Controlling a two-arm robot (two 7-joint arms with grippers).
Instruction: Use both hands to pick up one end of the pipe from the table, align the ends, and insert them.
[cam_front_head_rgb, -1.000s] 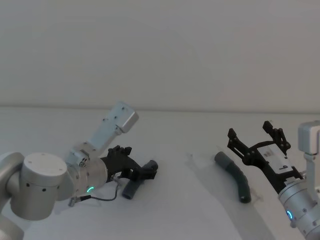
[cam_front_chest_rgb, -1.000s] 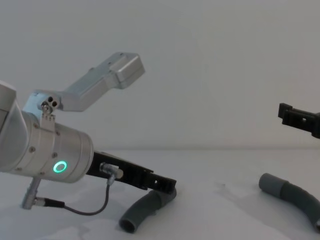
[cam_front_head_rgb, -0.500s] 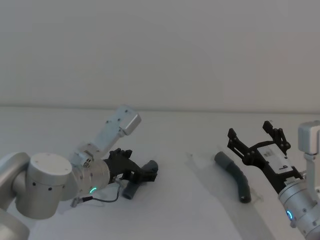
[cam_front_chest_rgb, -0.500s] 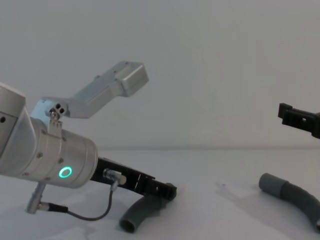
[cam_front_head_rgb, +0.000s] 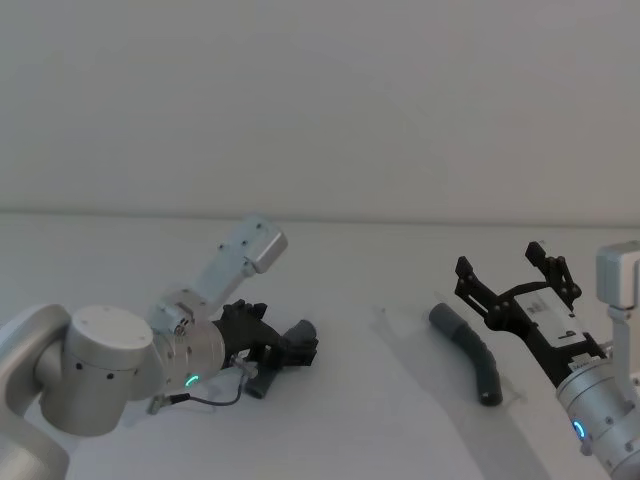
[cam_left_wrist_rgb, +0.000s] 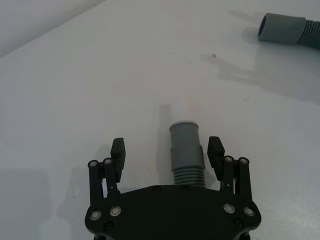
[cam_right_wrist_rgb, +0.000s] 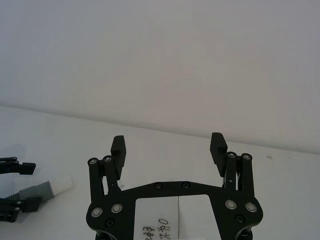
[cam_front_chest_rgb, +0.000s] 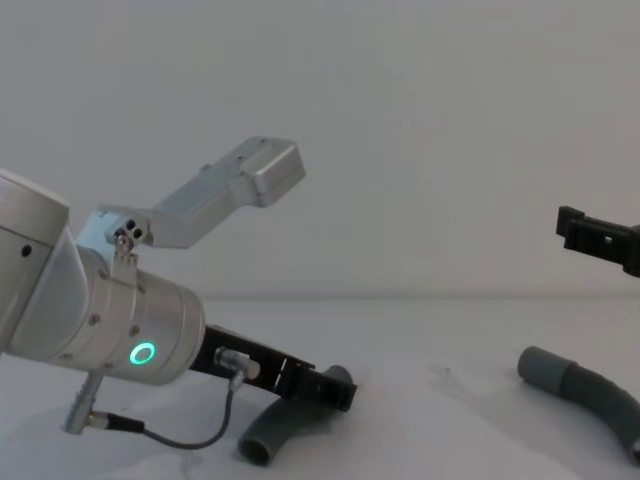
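One dark-grey ribbed pipe piece (cam_front_head_rgb: 262, 381) lies on the white table (cam_front_head_rgb: 380, 430) at the left. My left gripper (cam_front_head_rgb: 300, 347) is low over it and open. In the left wrist view its fingers (cam_left_wrist_rgb: 118, 148) stand either side of the piece's smooth cuff end (cam_left_wrist_rgb: 186, 147), with gaps on both sides. From the chest, that gripper (cam_front_chest_rgb: 335, 392) covers the upper end of the piece (cam_front_chest_rgb: 272, 432). The second curved piece (cam_front_head_rgb: 472, 352) lies at the right, its wider grey cuff (cam_left_wrist_rgb: 280, 29) pointing left. My right gripper (cam_front_head_rgb: 500, 260) hovers open just beyond it, with nothing held (cam_right_wrist_rgb: 168, 141).
A pale grey wall (cam_front_head_rgb: 320, 100) closes off the back of the table. A thin black cable (cam_front_chest_rgb: 190, 435) hangs under my left wrist, close to the surface. Bare table lies between the two pieces.
My left arm has dropped lower and pushed forward, so its open fingers now reach further along the left piece. The right arm and both pieces have stayed still.
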